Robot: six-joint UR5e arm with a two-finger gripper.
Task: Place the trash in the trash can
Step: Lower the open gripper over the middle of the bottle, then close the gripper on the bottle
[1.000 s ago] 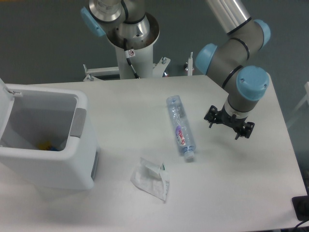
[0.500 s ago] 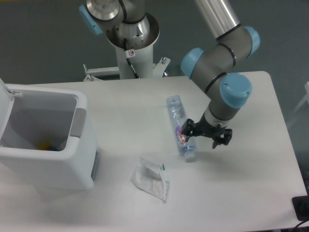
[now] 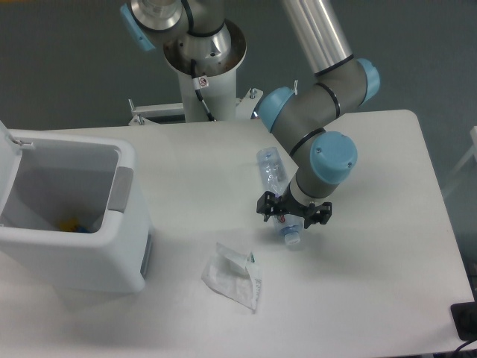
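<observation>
1. Over the last second the gripper [image 3: 293,211] has swept leftward across the table [image 3: 186,164], from a spot well to the right of the water bottle [image 3: 270,173] to directly over its cap end. The bottle, the wrapper [image 3: 234,275] and the trash can [image 3: 74,216] have not moved in that time.

2. For the task, this reads as the approach to the first pickup: the arm has lined itself up on the bottle, but nothing has been lifted and both pieces of trash are on the table.

3. The arm reaches down from the upper middle of the view, its elbow joint [image 3: 277,108] above the bottle's base end and its blue-capped wrist [image 3: 330,156] just right of the bottle. The tool points down at the table.

4. The two fingers stand apart, one on each side of the bottle's lower part, so the claw looks spread and not pinching anything. From this high angle I cannot be sure whether the fingers touch the plastic or hang just above it.

5. The bottle lies on its side near the table's centre, cap toward the front edge. The wrapper lies flat, just beside and in front-left of the bottle's cap.

6. The trash can stands at the left edge with its lid [image 3: 9,160] swung open, well apart from both items.
</observation>
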